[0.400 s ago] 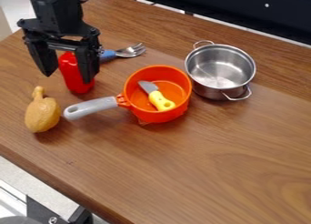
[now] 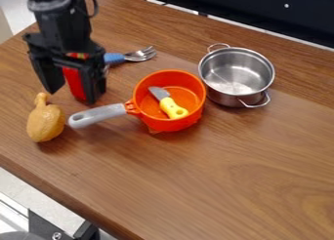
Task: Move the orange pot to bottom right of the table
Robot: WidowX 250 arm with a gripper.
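Black claw (image 2: 70, 95) open, pointing downward.

The table (image 2: 248, 170) has a brown wood-grain top, its near edge running from nine o'clock down to six in the camera view. Taking the orange pot (image 2: 171, 126) as the dial's centre, its grey handle (image 2: 98, 115) points between eight and nine o'clock. Just beyond the handle's tip lies a tan toy drumstick (image 2: 46, 123), its narrow end towards twelve. A partly hidden red bottle (image 2: 75, 83) is between nine and ten. At eleven lies a fork (image 2: 135, 56) with a blue handle, tines towards three. A metal pot (image 2: 225, 96) stands upright at two, close beside the orange one.
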